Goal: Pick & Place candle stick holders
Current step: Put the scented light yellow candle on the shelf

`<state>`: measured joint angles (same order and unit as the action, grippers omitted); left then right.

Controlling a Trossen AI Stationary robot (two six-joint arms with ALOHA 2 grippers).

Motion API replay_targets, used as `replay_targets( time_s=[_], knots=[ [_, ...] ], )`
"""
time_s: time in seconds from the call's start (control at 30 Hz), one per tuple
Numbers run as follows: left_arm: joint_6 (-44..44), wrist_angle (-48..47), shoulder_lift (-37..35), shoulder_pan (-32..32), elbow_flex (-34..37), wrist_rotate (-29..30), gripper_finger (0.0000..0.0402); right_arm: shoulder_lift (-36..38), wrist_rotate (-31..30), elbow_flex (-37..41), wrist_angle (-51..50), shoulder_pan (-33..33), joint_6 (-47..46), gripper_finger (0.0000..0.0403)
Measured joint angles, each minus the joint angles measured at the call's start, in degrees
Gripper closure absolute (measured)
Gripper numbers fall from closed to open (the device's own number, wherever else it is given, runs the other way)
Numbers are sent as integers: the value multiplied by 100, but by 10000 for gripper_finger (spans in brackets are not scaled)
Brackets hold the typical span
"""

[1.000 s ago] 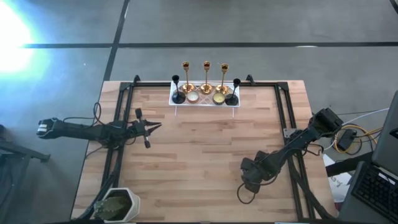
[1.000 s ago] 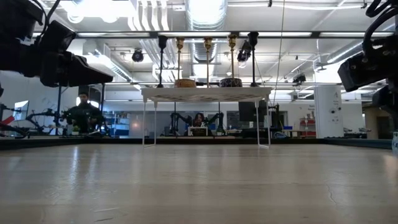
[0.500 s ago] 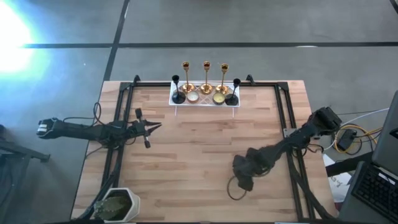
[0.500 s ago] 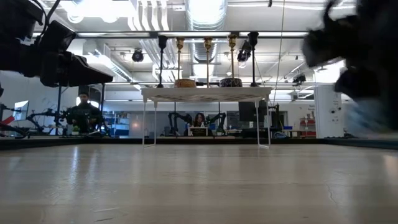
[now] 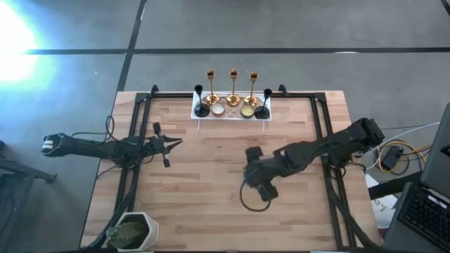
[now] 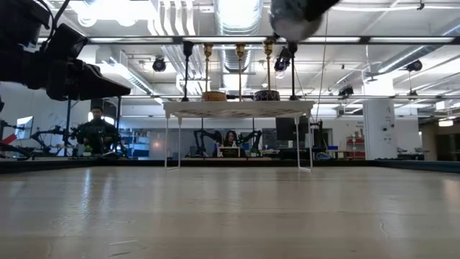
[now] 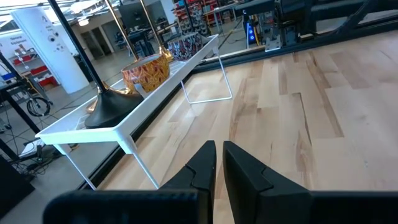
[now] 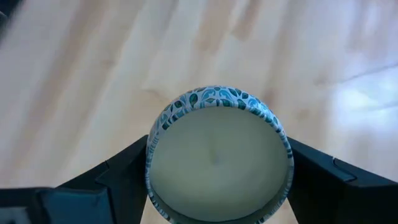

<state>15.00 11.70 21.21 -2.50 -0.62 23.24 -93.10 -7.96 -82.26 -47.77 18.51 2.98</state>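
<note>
A white tray on legs [image 5: 266,121] stands at the table's far edge. On it stand three tall gold holders [image 5: 233,74], two black ones [image 5: 199,90] [image 5: 267,93] and low round cups [image 5: 218,109] [image 5: 247,110]. My right gripper [image 5: 254,181] hangs over the table's middle, shut on a low round cup [image 8: 217,162] with a blue-green leaf-patterned wall and a cream face. The cup shows blurred at the top of the low view [image 6: 291,18]. My left gripper [image 5: 176,143] waits, shut and empty, over the left part of the table, pointing toward the table's right side. My right gripper pinches the cup's patterned side wall [image 8: 154,155] between its two fingers [image 8: 118,177], one on each opposite side. The cup's cream round face is turned to the wrist camera. The cup is lifted well clear of the table.
A white pot with a green plant [image 5: 133,230] stands at the near left corner. Black frame rails [image 5: 133,140] [image 5: 327,140] run along the table's left and right sides. A cable loop [image 5: 249,202] hangs by my right arm. People show in the room beyond the table [image 6: 95,129].
My right gripper has swung from the table's near right toward its middle, going left and toward the far edge, and has risen: in the low view it went from the right side to the top centre. My left arm has kept still.
</note>
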Motion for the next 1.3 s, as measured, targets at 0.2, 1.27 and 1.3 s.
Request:
replay_targets(
  time_s=[0.2, 1.27, 1.3],
  knots=[
    [1, -1, 0, 1, 0, 0, 368, -40, -811, -743, -658, -254, 1212, 116],
    [2, -24, 0, 1, 0, 0, 368, -74, -637, -1780, -1163, -1445, 3553, 116],
    [2, -24, 0, 0, 0, -2, 368, -74, -587, -1782, -1162, -1468, 3899, 116]
  ],
)
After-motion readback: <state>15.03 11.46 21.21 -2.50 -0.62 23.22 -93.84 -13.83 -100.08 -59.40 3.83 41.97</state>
